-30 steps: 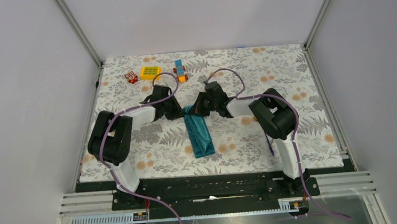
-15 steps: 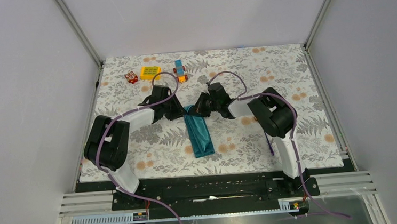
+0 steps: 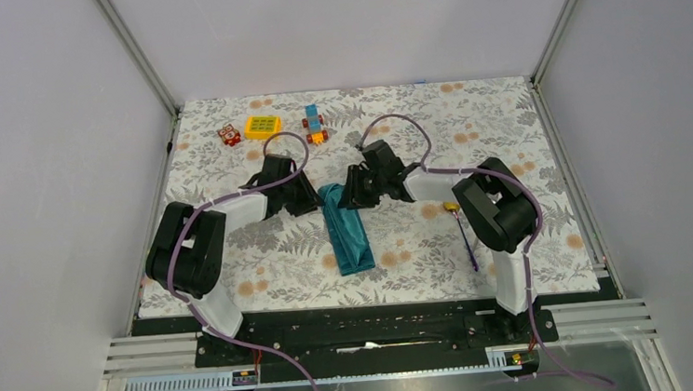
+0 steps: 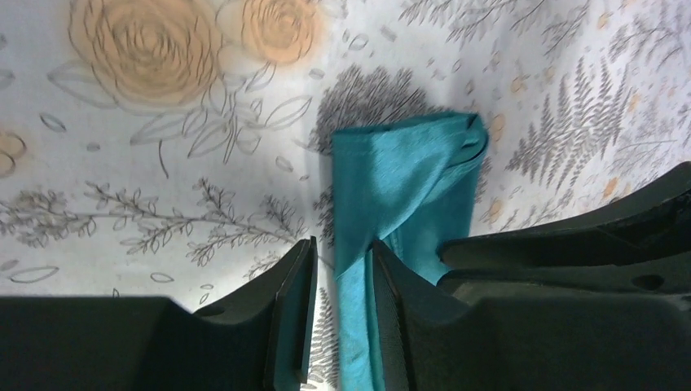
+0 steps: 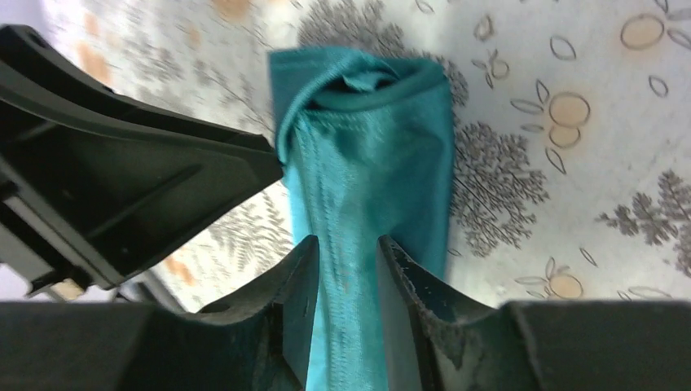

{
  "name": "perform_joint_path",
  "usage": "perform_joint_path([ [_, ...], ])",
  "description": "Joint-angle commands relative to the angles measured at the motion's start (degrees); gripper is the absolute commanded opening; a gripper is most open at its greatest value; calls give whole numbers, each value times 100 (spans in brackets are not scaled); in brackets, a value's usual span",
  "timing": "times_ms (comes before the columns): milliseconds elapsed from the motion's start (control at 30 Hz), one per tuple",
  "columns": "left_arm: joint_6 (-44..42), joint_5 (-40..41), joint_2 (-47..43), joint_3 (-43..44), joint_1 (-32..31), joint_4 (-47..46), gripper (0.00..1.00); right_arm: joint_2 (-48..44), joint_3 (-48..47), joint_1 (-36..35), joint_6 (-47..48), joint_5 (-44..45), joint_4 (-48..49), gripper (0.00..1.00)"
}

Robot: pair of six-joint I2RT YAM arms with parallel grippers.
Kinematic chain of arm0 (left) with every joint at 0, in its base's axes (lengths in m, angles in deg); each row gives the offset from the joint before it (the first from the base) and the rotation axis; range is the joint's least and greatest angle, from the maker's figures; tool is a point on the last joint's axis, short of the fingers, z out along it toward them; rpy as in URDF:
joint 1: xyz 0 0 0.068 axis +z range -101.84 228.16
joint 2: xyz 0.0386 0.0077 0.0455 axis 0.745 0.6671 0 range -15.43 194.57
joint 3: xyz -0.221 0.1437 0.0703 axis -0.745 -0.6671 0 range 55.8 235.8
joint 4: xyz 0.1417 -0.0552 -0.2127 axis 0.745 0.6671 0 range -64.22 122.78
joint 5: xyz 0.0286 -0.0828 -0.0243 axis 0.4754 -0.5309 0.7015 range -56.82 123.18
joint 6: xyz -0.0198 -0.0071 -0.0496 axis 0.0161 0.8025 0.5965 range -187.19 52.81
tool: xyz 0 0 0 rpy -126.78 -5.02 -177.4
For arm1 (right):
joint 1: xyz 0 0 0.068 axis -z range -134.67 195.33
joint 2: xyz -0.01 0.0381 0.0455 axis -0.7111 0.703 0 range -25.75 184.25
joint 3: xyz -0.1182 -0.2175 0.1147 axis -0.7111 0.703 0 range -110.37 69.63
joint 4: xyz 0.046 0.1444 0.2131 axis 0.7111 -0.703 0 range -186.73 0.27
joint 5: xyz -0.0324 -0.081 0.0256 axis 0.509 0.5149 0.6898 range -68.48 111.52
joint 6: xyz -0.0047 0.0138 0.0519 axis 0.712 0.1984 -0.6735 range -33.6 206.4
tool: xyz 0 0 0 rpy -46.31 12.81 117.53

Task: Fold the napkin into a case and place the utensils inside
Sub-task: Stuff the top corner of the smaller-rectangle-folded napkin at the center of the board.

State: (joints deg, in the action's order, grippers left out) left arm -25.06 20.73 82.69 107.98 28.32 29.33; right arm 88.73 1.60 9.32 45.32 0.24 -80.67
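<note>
My left claw (image 4: 342, 248) is parted narrowly, its 2 fingers straddling a folded edge of the napkin (image 3: 346, 233), with a sliver of gap on one side. My right claw (image 5: 346, 244) is parted just as narrowly, and teal cloth fills the space between its fingers. The napkin lies as a long folded strip on the worktop (image 3: 506, 127). Its far end sits between the 2 claws and the rest runs nearward from them. The purple-handled utensil (image 3: 464, 233) lies right of the right claw, well apart from the cloth.
</note>
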Motion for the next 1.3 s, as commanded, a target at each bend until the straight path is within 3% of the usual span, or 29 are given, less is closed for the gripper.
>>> perform_joint_path([
  [0, 135, -386, -167, -357, 15, -503, 36, -340, -466, -444, 1447, 1067, -1293, 41],
  [267, 222, -503, -195, -756, 15, -828, 36, -403, -767, -982, 2339, 2085, -1927, 45],
  [467, 278, -513, -191, -841, 32, -952, 26, -201, -1146, -1299, 2484, 2726, -2200, 47],
  [733, 321, -576, -130, -893, 67, -1043, 17, 250, -1685, -1466, 2409, 2891, -2270, 42],
  [1267, 434, -646, -63, -959, 68, -1200, 11, 819, -2017, -1633, 2314, 3210, -2286, 34],
])
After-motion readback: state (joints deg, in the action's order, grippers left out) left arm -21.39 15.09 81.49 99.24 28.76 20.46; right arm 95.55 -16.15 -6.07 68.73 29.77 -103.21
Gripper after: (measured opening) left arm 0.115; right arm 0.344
